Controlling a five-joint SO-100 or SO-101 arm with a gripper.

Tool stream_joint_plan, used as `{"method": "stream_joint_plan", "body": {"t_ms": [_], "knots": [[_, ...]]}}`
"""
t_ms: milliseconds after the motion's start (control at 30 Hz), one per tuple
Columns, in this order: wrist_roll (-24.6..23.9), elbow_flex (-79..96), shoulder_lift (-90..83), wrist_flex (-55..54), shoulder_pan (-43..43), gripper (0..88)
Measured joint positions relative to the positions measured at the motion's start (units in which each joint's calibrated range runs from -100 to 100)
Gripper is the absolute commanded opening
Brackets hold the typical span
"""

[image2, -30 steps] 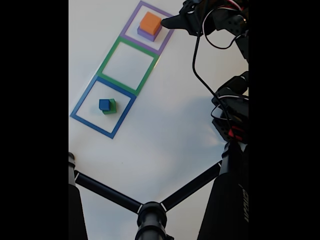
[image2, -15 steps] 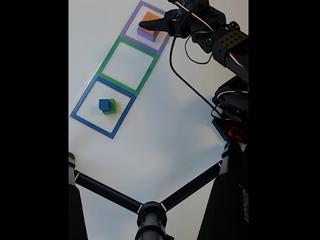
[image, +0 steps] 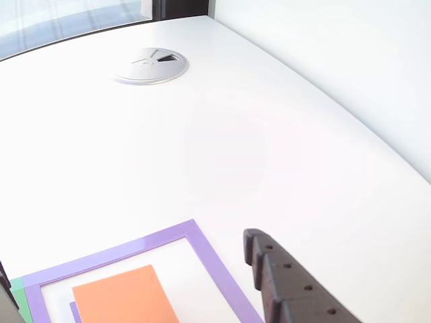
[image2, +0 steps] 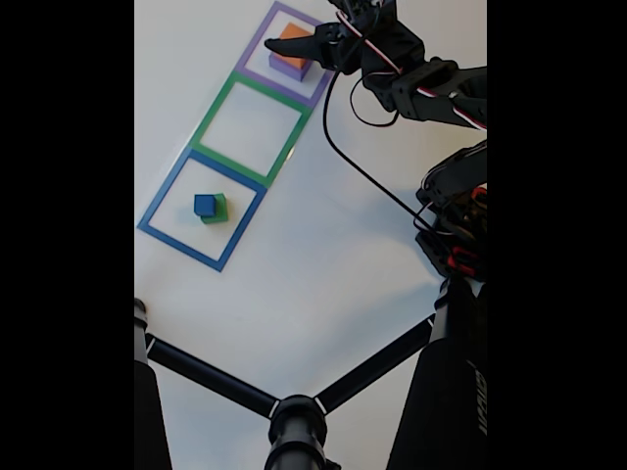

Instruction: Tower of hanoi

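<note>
Done: blue cube (image2: 204,204) stacked on green (image2: 219,209), two squares from purple outline (image2: 257,44)
Left: orange (image2: 294,41) on purple block (image2: 290,68)
Claw (image2: 279,42): over orange, grip cannot be told

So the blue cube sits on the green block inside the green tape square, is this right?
Not quite. In the fixed view the blue cube does sit on the green block, but the pair stands inside the blue tape square. The green tape square next to it holds no block.
</note>
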Motion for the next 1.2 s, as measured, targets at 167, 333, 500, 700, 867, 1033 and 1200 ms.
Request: {"method": "stream_joint_plan", "body": {"t_ms": [167,333,500,700,867,1033,1200], "knots": [[0.0,0.8,2.9,-3.8,0.7,46.9],[0.0,1.2,6.2,-7.7,0.7,47.0],[0.0,1.2,12.4,-13.8,0.7,46.7],[0.0,0.0,19.9,-20.2,0.7,46.5],[0.0,-0.5,22.8,-22.4,0.7,45.8],[0.0,-0.7,24.6,-23.6,0.0,45.0],[0.0,-1.1,24.9,-24.1,-1.1,43.2]]}}
